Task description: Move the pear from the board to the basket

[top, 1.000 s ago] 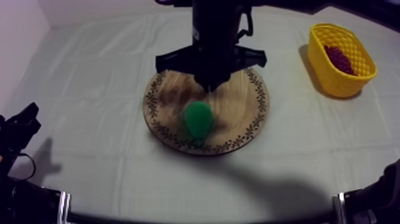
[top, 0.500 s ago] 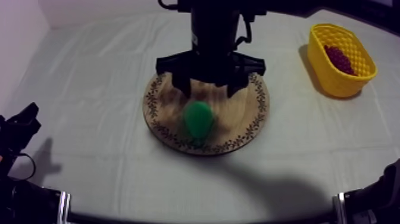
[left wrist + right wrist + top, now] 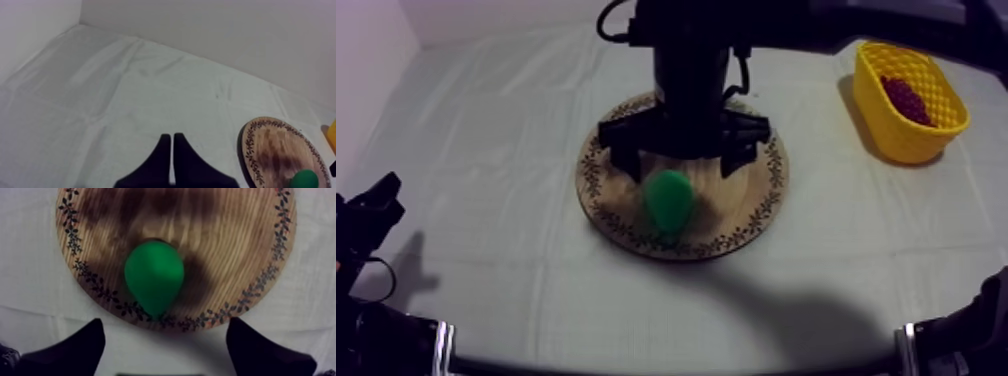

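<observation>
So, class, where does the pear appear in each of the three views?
Top view: pear on the board's near half.
Left wrist view: pear on the board, by its rim.
Right wrist view: pear on the board, before the open right gripper.
Shared landmark: the board's patterned rim.

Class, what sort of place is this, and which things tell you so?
Probably a robot test bench: a cloth-covered table, the right gripper open over a toy pear on a wooden board, a yellow basket nearby.

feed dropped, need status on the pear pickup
Right end effector open, over pear on wooden board. Left end effector shut, clear of board. Yellow basket holds grapes; nothing blocking.
</observation>
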Robot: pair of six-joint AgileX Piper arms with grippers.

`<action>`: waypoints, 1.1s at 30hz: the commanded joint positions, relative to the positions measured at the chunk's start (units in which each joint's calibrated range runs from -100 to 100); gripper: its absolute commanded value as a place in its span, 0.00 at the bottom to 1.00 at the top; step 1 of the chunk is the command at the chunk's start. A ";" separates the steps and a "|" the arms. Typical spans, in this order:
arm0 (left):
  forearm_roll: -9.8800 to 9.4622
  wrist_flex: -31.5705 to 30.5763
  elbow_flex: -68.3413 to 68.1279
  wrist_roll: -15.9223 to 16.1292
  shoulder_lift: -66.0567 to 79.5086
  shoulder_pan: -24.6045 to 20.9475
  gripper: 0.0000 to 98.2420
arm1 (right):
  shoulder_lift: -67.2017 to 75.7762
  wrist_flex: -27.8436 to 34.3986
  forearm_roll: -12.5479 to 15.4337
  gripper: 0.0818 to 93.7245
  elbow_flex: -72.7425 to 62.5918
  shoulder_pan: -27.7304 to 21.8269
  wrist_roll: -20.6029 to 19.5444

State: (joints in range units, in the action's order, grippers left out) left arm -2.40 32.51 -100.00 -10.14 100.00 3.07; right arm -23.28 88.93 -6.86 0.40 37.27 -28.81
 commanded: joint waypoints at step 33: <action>-0.02 -0.01 0.00 0.01 0.00 0.01 0.00 | -15.51 -14.43 1.54 0.52 -1.36 -0.79 6.17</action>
State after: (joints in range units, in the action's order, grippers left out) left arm -2.40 32.51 -100.00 -10.14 100.00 3.07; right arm -38.55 74.26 -5.43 -0.59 36.55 -22.95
